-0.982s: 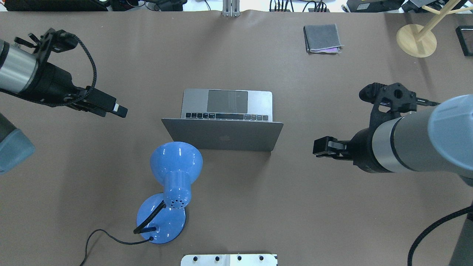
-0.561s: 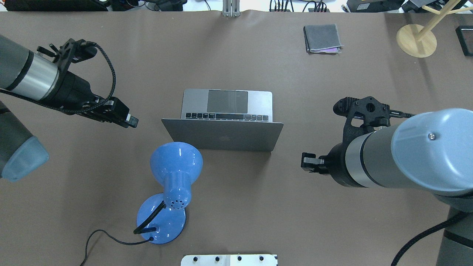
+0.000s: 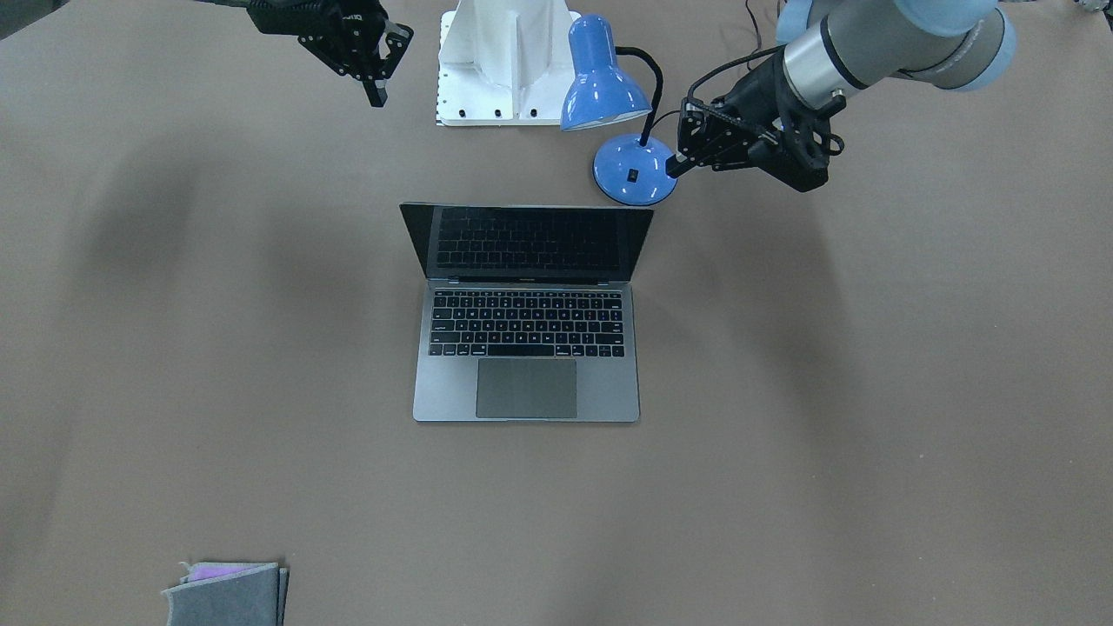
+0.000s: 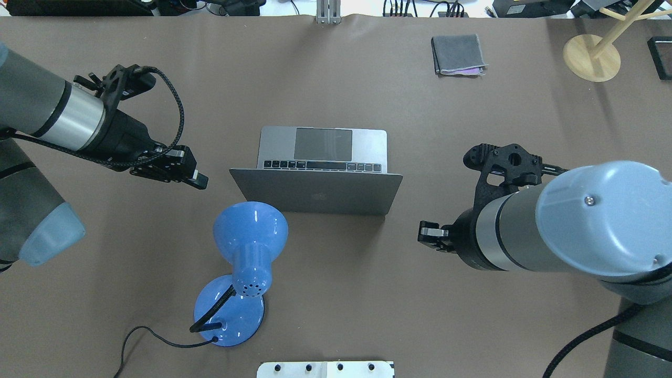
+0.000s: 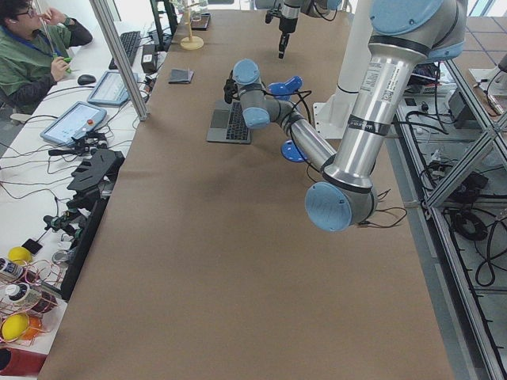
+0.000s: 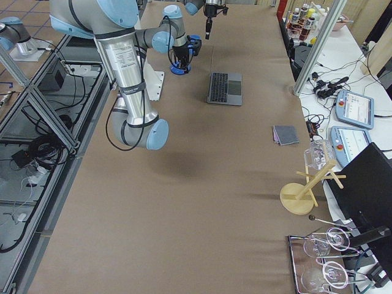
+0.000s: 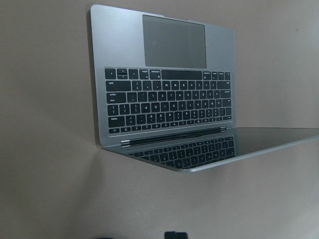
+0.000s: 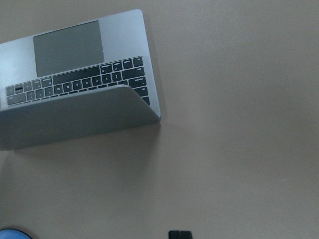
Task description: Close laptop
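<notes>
The space-grey laptop stands open in the middle of the table, its lid upright and leaning toward the robot, its dark screen and black keys facing away. My left gripper is shut and empty, above the table a little left of the lid's left edge. My right gripper is shut and empty, to the right of the lid's right edge. Neither touches the laptop. The left wrist view shows the keyboard and screen; the right wrist view shows the lid's back.
A blue desk lamp stands just in front of the lid's left corner, close under my left gripper, its cord trailing left. A folded grey cloth and a wooden stand lie at the far right. A white mount plate sits at the near edge.
Both arms have moved in toward the laptop: the left gripper went right and nearer the lid, the right gripper went left and toward the robot. The laptop has not moved.
</notes>
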You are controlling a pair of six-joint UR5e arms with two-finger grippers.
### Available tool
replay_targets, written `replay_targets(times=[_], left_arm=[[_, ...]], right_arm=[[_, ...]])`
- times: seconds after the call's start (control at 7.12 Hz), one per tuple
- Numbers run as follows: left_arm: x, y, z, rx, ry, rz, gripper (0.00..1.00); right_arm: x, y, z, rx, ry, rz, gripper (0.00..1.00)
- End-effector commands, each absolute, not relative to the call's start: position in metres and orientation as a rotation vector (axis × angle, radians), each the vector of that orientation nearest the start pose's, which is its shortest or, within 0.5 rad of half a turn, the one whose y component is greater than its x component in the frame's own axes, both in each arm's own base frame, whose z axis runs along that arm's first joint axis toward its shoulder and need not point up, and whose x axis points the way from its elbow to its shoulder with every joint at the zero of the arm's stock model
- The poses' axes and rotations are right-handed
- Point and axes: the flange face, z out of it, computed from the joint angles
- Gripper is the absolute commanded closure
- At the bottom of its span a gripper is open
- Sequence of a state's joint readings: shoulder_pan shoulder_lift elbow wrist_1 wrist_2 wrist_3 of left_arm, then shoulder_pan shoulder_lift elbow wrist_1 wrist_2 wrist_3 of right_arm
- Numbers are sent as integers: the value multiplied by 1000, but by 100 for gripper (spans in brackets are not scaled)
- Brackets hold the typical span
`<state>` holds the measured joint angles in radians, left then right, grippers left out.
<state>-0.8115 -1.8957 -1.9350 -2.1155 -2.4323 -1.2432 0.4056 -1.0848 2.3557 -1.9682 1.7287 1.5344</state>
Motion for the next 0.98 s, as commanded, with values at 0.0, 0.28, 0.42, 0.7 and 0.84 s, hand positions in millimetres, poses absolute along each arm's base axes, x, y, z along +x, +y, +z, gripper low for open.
replay_targets(times=[0.0, 0.28, 0.42, 0.7, 0.84], left_arm=[[332, -423, 240, -11, 1357, 133, 100], [354, -427, 236, 7, 1346, 126, 100], [360, -428, 236, 9, 1341, 124, 100], [370, -429, 235, 7, 1337, 128, 100], [373, -431, 234, 11, 1336, 125, 100]], right_arm=[[-395, -298, 136, 61, -947, 279, 100], [-403, -310, 142, 69, -949, 295, 100], [-407, -314, 141, 71, -945, 299, 100], [-421, -339, 140, 88, -948, 327, 100], [-427, -350, 145, 96, -950, 338, 100]])
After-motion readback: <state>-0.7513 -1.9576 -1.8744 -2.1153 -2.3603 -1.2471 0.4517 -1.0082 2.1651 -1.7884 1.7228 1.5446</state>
